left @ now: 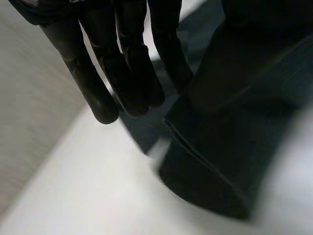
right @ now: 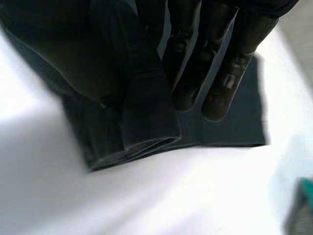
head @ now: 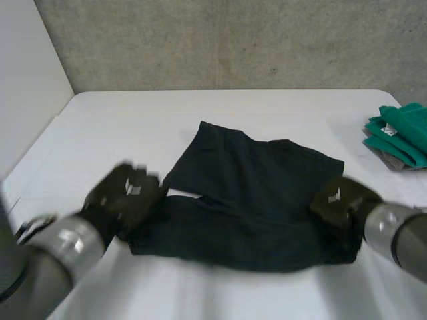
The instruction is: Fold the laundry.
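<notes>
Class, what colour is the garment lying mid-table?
The garment is black, clearest in the head view.

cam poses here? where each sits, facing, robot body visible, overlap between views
Head: between and behind the arms, facing down at the white table; shows both arms, left hand and right hand.
Left wrist: on the left arm, facing along its hand to the dark garment's edge.
Right wrist: on the right arm, facing along its hand to the garment's hem.
Shared: all see the garment.

garment: black | table: white | pile: green over grey | wall: grey
</notes>
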